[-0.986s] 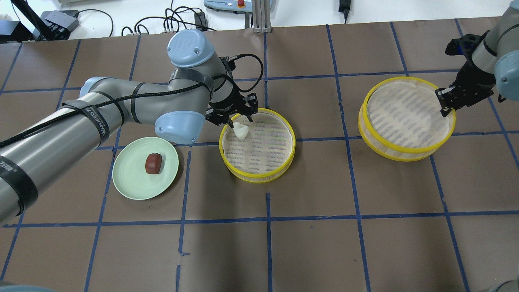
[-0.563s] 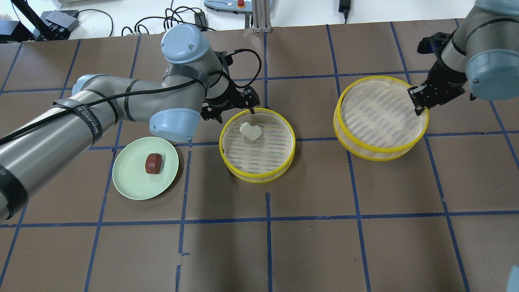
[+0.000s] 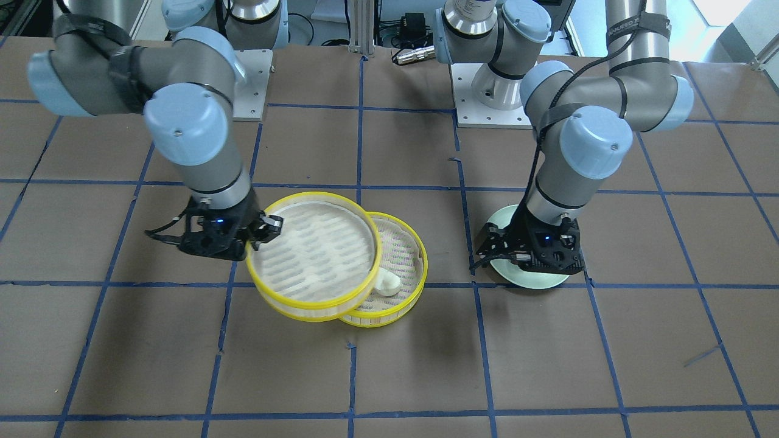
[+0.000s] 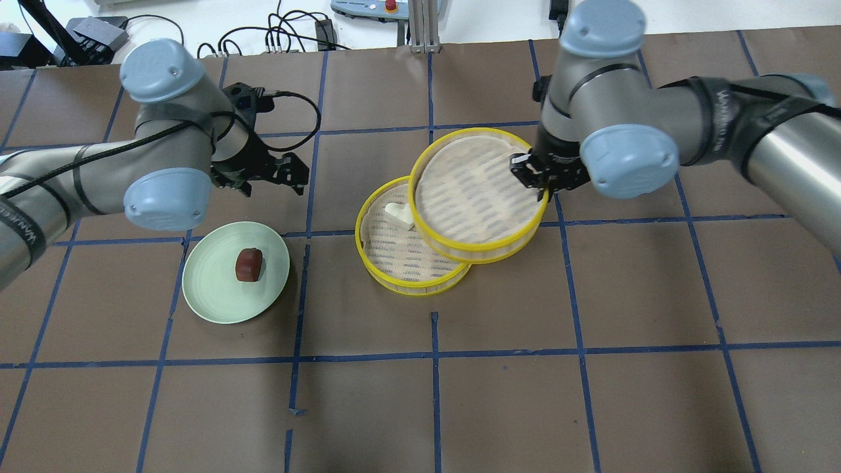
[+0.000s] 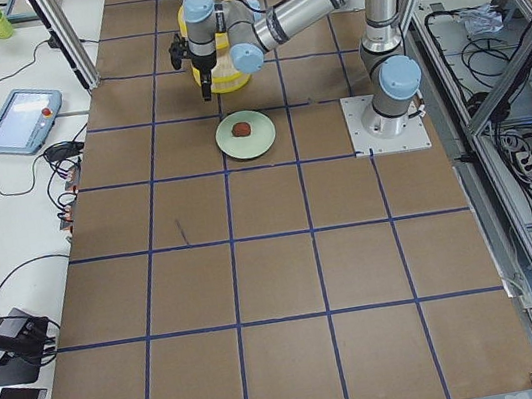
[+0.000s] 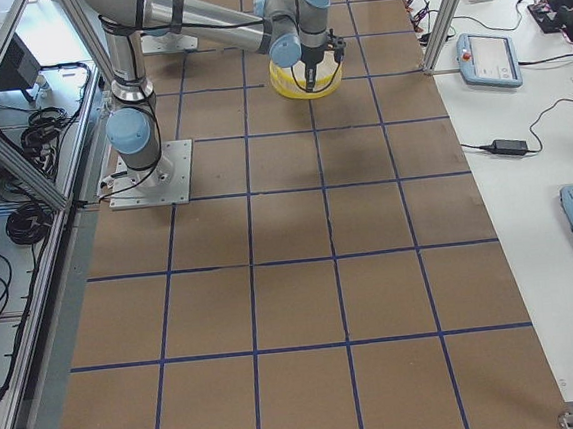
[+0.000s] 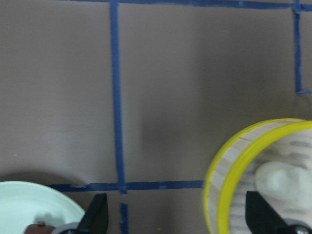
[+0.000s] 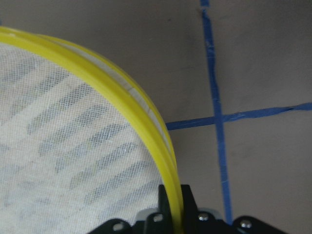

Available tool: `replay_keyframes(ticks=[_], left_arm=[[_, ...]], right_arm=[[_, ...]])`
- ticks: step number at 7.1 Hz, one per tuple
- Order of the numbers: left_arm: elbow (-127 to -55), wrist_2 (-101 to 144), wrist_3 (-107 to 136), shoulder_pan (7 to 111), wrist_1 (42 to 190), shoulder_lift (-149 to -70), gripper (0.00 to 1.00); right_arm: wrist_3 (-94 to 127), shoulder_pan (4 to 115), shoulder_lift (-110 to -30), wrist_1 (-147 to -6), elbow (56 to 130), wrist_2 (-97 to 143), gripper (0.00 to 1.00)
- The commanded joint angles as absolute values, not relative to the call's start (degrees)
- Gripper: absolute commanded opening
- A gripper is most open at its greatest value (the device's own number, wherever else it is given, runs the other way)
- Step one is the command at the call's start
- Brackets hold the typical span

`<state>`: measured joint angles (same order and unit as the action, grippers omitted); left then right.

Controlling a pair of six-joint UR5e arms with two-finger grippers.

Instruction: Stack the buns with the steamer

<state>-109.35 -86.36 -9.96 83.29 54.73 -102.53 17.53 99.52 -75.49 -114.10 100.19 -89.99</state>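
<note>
A white bun (image 4: 399,213) lies in the lower yellow-rimmed steamer tray (image 4: 394,282) at mid table. My right gripper (image 4: 542,180) is shut on the rim of a second steamer tray (image 4: 479,190) and holds it, slightly tilted, partly over the lower tray; the right wrist view shows the rim (image 8: 146,122) pinched between the fingers. A reddish-brown bun (image 4: 249,264) sits on a pale green plate (image 4: 210,295). My left gripper (image 4: 272,180) is open and empty, above the table just beyond the plate. The left wrist view shows the plate (image 7: 29,204) and the bun (image 7: 282,180).
Cables, a black box and a control pendant (image 4: 387,6) lie along the far table edge. The two arm bases (image 3: 493,91) stand at the robot's side. Brown table with a blue tape grid lies in front of the trays.
My left gripper let go of the white bun in the lower tray and moved left toward the plate. My right gripper carried the second tray left, over the lower tray.
</note>
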Motion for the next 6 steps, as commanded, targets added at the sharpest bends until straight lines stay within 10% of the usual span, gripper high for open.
replay_keyframes(ticks=[1,3,6], left_arm=[[-119.7,-85.8,-17.6,74.8,54.1,-102.6,1.0],[-120.7,-85.8,-17.7,74.7,54.1,-104.4,0.9],[-119.1,-86.4,-17.4,74.9,53.8,-104.3,0.25]], right_arm=[[24.9,107.6,-72.7,-115.9,99.6,-89.9,0.05],[24.1,107.8,-72.2,-115.9,100.4,-90.2,0.05],[23.8,107.8,-71.6,-118.0,99.9,-91.0,0.05]])
